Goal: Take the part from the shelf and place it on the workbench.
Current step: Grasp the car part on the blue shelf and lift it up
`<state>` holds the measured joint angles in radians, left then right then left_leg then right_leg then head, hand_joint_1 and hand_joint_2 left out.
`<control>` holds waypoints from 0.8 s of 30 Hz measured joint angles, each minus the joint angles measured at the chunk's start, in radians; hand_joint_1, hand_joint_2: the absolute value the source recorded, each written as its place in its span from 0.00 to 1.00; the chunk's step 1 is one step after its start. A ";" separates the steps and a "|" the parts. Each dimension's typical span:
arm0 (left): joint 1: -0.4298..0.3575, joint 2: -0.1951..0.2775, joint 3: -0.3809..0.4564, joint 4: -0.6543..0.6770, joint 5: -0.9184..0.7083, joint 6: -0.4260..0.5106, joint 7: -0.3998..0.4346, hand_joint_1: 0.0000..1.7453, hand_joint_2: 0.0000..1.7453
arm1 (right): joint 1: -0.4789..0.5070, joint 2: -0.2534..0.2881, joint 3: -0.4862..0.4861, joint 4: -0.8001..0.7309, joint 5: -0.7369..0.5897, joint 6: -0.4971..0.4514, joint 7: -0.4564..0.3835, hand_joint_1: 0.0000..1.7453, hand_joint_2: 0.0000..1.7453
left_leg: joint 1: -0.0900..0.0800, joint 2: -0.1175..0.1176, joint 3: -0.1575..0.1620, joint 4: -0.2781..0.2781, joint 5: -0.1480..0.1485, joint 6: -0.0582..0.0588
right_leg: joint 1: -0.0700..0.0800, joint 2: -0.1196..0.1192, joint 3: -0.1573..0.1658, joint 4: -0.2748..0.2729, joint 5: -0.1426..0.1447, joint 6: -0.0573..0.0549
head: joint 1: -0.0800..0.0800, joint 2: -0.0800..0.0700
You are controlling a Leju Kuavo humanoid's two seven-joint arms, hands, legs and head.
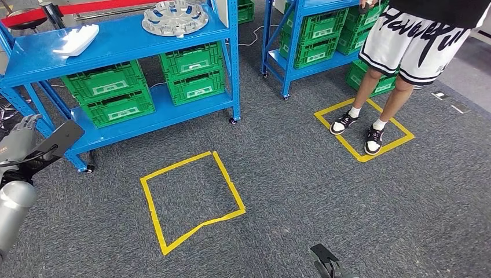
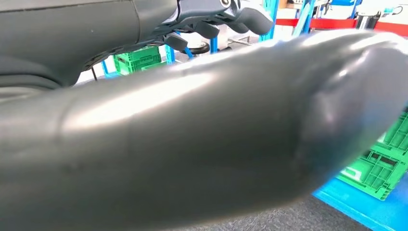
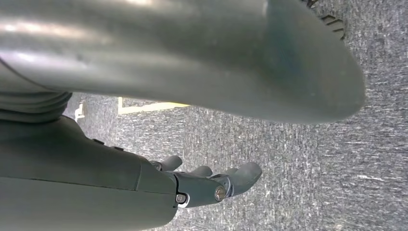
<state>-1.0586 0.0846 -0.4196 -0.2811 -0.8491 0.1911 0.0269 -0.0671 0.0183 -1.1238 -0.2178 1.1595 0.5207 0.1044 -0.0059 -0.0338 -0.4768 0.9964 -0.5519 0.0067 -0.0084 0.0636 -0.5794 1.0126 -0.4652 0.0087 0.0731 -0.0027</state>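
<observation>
From the head view, a blue shelf (image 1: 121, 43) stands ahead on the grey carpet, and the part, a round silver wheel cover (image 1: 175, 17), lies flat on its top board near the right end. A white tray (image 1: 76, 40) lies on the same board, well to the left of it. Green crates (image 1: 151, 86) are stacked in pairs on the board below. The left hand (image 1: 18, 141) is raised at the picture's left edge, near the shelf's lower corner, its fingers apart and holding nothing. A square of yellow tape (image 1: 191, 200) marks the carpet in front of the shelf. A second blue shelf (image 1: 307, 35) with more green crates stands to the right, and a person in white shorts (image 1: 414, 40) stands beside it inside another yellow tape square (image 1: 365, 130). In the left wrist view, the thick grey thumb runs across the picture and the darker fingers (image 2: 226, 19) stretch out loosely with nothing between them. In the right wrist view, the right hand (image 3: 202, 185) hangs over the carpet, fingers extended and slightly spread, empty.
</observation>
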 joint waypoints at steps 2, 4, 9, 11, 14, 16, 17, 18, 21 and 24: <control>-0.001 0.000 0.000 0.002 0.001 -0.004 -0.001 0.00 0.00 | 0.000 0.000 0.000 0.000 0.000 0.000 0.003 0.00 0.00 | 0.000 0.000 0.000 0.000 0.000 0.000 | 0.000 0.000 0.000 0.000 0.000 0.000 | 0.000 0.000; -0.001 0.000 0.000 0.003 0.002 -0.007 -0.002 0.00 0.00 | 0.000 0.000 0.000 0.000 -0.001 0.000 0.003 0.00 0.00 | 0.000 0.000 0.000 0.000 0.000 0.000 | 0.000 0.000 0.000 0.000 0.000 0.000 | 0.000 0.000; -0.005 0.000 0.000 0.006 0.007 -0.022 -0.007 0.00 0.00 | 0.000 0.001 0.000 0.001 -0.007 0.000 0.003 0.00 0.00 | -0.007 0.003 0.000 0.004 0.004 0.006 | -0.008 0.004 -0.004 -0.006 0.008 0.009 | 0.000 0.000; -0.008 -0.002 0.000 0.006 0.007 -0.023 -0.008 0.00 0.00 | -0.001 0.000 0.000 0.001 -0.007 0.000 0.003 0.00 0.00 | 0.000 0.010 0.005 -0.011 0.014 0.014 | -0.006 -0.006 -0.012 0.002 0.005 0.013 | 0.000 0.000; -0.012 -0.002 -0.001 0.007 0.008 -0.025 -0.008 0.00 0.00 | -0.003 0.000 0.000 0.001 -0.008 0.002 0.003 0.00 0.00 | 0.005 0.025 0.011 -0.028 0.021 0.023 | -0.003 -0.042 -0.093 0.137 -0.045 0.018 | 0.004 0.000; -0.011 -0.001 -0.001 0.010 0.008 -0.027 -0.010 0.00 0.00 | -0.002 0.001 0.000 0.001 -0.010 0.002 0.003 0.00 0.00 | 0.006 0.032 0.012 -0.027 0.017 0.022 | -0.009 -0.047 -0.166 0.250 -0.065 0.023 | 0.004 0.000; -0.010 -0.002 -0.001 0.011 0.009 -0.027 -0.012 0.00 0.00 | -0.001 0.001 0.000 0.001 -0.012 0.002 0.002 0.00 0.00 | 0.007 0.035 0.014 -0.026 0.013 0.019 | -0.014 -0.048 -0.183 0.262 -0.051 0.026 | 0.004 0.000; -0.010 -0.002 -0.001 0.011 0.008 -0.027 -0.014 0.00 0.00 | -0.001 0.001 0.000 0.001 -0.014 0.002 0.002 0.00 0.00 | 0.010 0.037 0.017 -0.024 0.008 0.014 | -0.019 -0.050 -0.182 0.238 -0.020 0.030 | 0.004 0.000; -0.012 -0.003 -0.001 0.011 0.003 -0.027 -0.022 0.00 0.00 | -0.002 0.003 0.000 0.003 -0.019 0.002 0.001 0.00 0.00 | 0.014 0.042 0.019 -0.006 -0.019 -0.010 | -0.029 -0.062 -0.118 0.077 0.060 0.041 | 0.005 0.000; -0.015 -0.007 -0.001 0.011 -0.003 -0.026 -0.028 0.00 0.00 | -0.001 0.005 -0.001 0.006 -0.024 0.002 0.001 0.00 0.00 | 0.009 0.043 0.014 0.002 -0.038 -0.030 | -0.024 -0.063 -0.101 0.044 0.031 0.011 | 0.007 0.000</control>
<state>-1.0734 0.0780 -0.4205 -0.2704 -0.8521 0.1653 -0.0013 -0.0682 0.0236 -1.1248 -0.2116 1.1354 0.5224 0.1059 0.0030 0.0090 -0.4631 0.9985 -0.5900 -0.0236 -0.0329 0.0007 -0.6806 1.0567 -0.4337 0.0198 0.0799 -0.0027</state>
